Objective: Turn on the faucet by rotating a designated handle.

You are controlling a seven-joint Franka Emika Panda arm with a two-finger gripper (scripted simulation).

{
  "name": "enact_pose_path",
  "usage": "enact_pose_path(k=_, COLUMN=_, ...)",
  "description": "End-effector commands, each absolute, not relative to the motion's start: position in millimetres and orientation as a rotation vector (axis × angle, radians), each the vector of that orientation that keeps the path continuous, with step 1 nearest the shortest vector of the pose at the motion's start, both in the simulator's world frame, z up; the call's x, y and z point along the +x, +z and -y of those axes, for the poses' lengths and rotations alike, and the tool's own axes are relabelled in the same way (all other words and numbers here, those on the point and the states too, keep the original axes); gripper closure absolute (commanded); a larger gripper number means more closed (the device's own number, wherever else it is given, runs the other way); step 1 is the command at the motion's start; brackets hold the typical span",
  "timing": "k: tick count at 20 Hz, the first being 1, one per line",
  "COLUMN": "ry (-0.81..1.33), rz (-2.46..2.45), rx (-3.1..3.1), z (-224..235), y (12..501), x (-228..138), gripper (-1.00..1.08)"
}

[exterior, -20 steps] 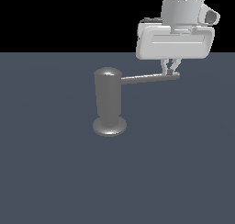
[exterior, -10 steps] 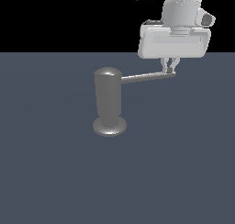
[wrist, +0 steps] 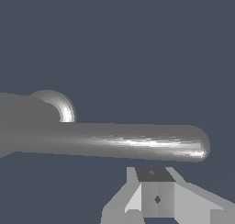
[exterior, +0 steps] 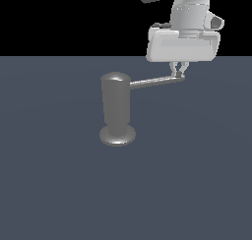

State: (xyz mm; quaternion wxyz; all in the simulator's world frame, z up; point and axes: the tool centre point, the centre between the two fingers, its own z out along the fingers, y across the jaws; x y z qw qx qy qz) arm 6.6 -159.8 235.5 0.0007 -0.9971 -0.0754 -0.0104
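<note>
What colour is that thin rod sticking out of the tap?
Dull metallic grey; the handle shows best in the wrist view.

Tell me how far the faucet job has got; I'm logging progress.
Done: the gripper has reached the free end of the handle. In hand: its jaws sit at the rod's tip, though whether they pinch it or only push beside it cannot be told. Left: swinging the handle around the faucet; whether any turn has been made cannot be told from this moment alone.

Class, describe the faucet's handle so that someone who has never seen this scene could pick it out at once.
Start at the faucet, the upright grey cylinder on a round disc base. From just under its domed top, the handle runs out toward the exterior view's right, ending under the gripper. It is thin, straight and round-tipped, unlike the thick body.
</note>
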Motion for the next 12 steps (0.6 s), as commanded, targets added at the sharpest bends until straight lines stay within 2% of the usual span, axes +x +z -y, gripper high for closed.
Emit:
enact_pose_path(k=1, ry=-0.035, rz=0.255, rx=-3.129, z=151, y=233, x=19, gripper=1.08)
enact_pose_path(k=12, ry=-0.025, rz=0.240, rx=-3.131, z=145, y=230, x=51, gripper=1.08)
